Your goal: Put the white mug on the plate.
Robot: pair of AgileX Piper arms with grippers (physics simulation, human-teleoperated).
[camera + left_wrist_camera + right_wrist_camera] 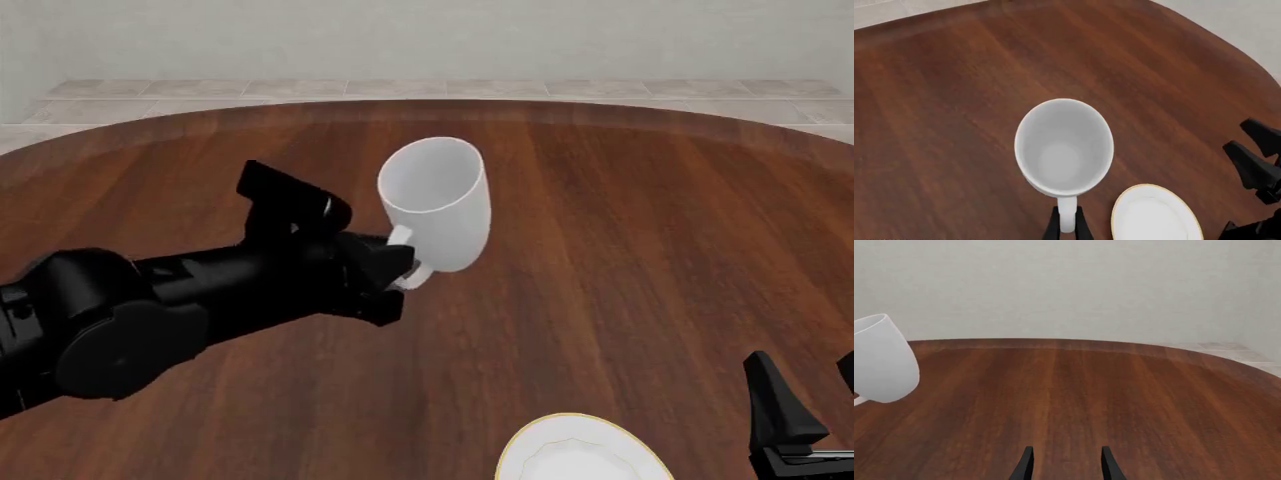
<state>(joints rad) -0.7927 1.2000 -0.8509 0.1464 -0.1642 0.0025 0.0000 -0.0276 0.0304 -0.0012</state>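
In the left wrist view, the left gripper (1067, 226) is showing only the tips of its jaws at the frame's edge, and they are closing narrowly on the small loop handle of the white mug (1063, 147). This view is looking straight into the mug's open, bare inside, which no other view is offering. The plate (1155, 214) with its thin gold rim is lying on the wooden surface (954, 125) just beside the mug in the picture, partly cut off by the frame. Dark parts of the right arm are intruding at the edge.

The front view is showing what the wrist camera cannot: the mug is hanging clear above the surface, tilted, held by its handle at the end of the black left arm, well apart from the plate (582, 452), which is sitting at the near edge with only its far part in frame. The right gripper (805, 415) is peeking in at the lower right, mostly cut off.

In the right wrist view, the right gripper (1065, 463) is showing its jaws parted with nothing between them, over bare surface. The mug (881, 360) is appearing at the side, tilted and half cropped; the plate is not showing here
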